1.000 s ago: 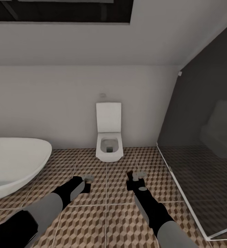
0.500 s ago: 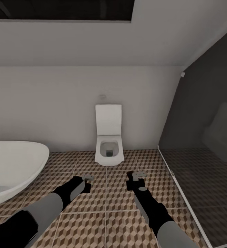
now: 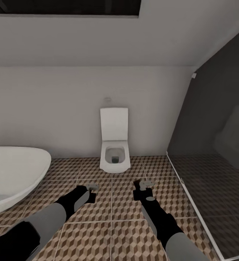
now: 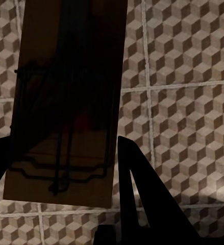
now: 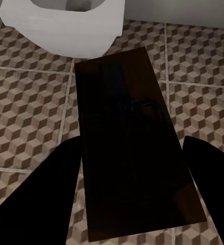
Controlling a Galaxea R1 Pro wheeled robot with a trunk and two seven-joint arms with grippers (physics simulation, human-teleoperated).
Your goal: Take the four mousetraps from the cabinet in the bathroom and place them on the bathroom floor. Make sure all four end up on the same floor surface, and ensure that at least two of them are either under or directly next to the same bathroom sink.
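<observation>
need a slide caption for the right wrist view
Right gripper carries a dark mousetrap above the cube-pattern floor, white toilet just ahead.

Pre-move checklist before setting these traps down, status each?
1. Left gripper holds a mousetrap: ok.
2. Right gripper holds a mousetrap: ok.
3. Both grippers over the bathroom floor, cube-pattern tiles: ok.
4. Bathroom sink in sight to place beside: not ok; ahead are the toilet and the bathtub.
5. Other two traps located: cannot tell.

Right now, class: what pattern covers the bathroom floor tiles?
A brown, beige and white 3D-cube print covers the bathroom floor, clearest in the left wrist view.
</observation>
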